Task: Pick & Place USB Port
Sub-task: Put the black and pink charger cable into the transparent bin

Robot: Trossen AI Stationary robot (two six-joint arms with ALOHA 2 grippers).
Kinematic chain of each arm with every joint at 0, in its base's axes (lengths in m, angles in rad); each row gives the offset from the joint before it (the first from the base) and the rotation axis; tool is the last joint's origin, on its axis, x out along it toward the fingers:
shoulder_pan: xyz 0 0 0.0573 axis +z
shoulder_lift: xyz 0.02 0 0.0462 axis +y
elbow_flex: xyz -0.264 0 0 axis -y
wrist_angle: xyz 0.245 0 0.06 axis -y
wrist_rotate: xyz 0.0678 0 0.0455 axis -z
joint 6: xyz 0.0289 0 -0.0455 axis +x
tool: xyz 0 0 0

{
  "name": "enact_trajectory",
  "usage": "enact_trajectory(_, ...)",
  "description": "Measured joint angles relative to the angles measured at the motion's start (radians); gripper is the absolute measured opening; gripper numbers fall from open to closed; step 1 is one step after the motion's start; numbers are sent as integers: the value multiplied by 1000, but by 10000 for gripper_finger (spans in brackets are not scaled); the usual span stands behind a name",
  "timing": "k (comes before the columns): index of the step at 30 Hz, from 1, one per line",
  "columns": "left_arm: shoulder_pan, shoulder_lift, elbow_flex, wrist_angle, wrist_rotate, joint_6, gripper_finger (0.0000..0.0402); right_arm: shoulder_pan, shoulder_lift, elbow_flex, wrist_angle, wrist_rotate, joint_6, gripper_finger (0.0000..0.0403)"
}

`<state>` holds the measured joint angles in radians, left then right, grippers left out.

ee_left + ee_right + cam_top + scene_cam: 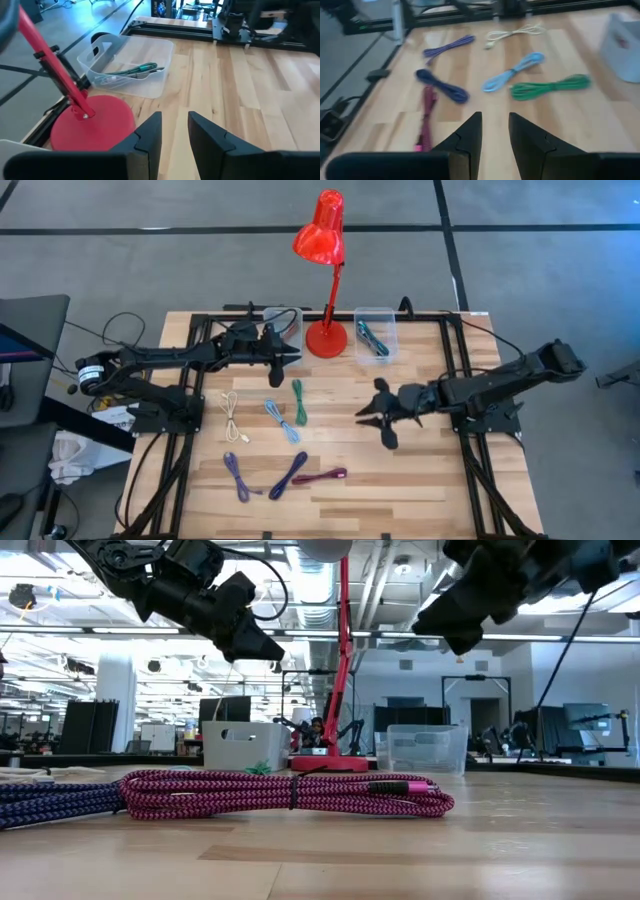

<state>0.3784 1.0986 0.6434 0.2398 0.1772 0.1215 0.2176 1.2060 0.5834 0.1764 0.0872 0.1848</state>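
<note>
Two cables are in the right bin [376, 332], six cables [283, 420] lie on the table [420, 470], and the left gripper [291, 358] and right gripper [372, 418] hang narrow and empty.

Left gripper [291, 356] hovers at the table's far side, fingers slightly apart (nothing held). Right gripper [366, 414] hangs mid-table, likewise parted and empty.
</note>
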Motion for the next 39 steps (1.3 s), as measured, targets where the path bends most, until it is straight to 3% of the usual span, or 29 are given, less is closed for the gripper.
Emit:
enact_trajectory(19, -19, 0, 0, 0, 0, -51, 95, 163, 356, 297, -208, 18, -11, 90)
enact_trajectory(25, -19, 0, 0, -1, 0, -52, 95, 183, 429, 396, -386, 98, -11, 90)
enact_trajectory(33, -19, 0, 0, 0, 0, -52, 95, 147, 482, 448, -412, -86, -9, 90)
enact_trajectory(39, -19, 0, 0, 0, 0, -52, 95, 133, 504, 466, -412, -84, -35, 90)
